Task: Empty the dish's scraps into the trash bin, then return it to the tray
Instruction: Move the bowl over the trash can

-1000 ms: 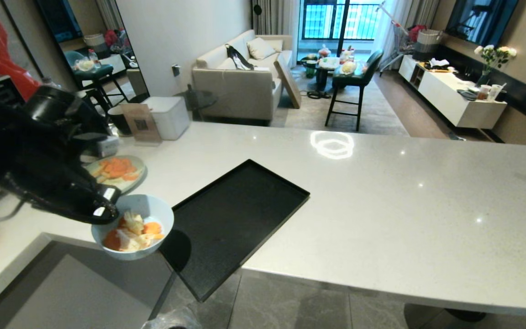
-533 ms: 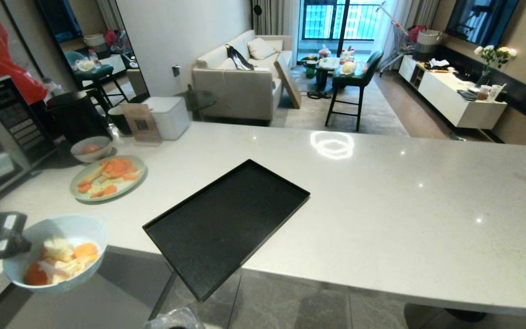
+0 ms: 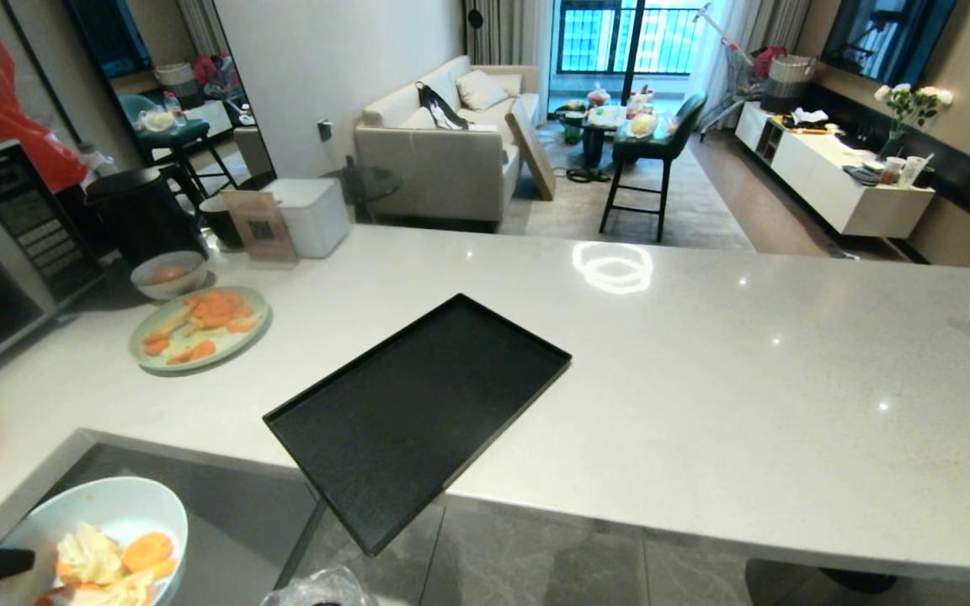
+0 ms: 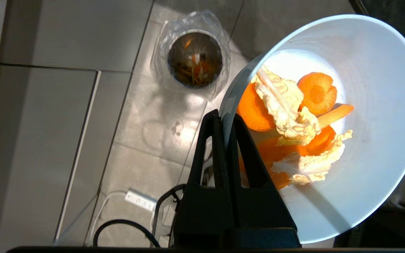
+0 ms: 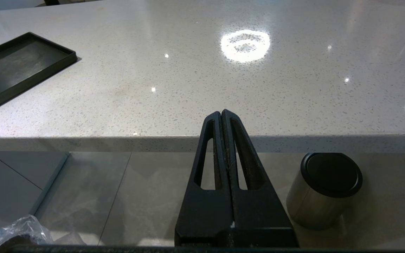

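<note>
1 tray (image 3: 418, 412), 2 bowls (image 3: 98, 522) (image 3: 169, 273), 1 plate (image 3: 199, 328), 2 steel bins (image 4: 195, 58) (image 5: 323, 189).

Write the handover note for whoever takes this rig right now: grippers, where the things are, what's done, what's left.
Left gripper: shut on the rim of the dish, held off the counter's edge above the floor.
Right gripper: shut, empty, parked low in front of the counter.
Scraps: all in the dish, none tipped out.
Trash bin: on the floor below, bag-lined, with some scraps inside; the dish is beside it, not over it.
Tray: on the counter, nothing on it.
Done: dish lifted off.
Left: tip the scraps into the bin, return the dish to the tray.
</note>
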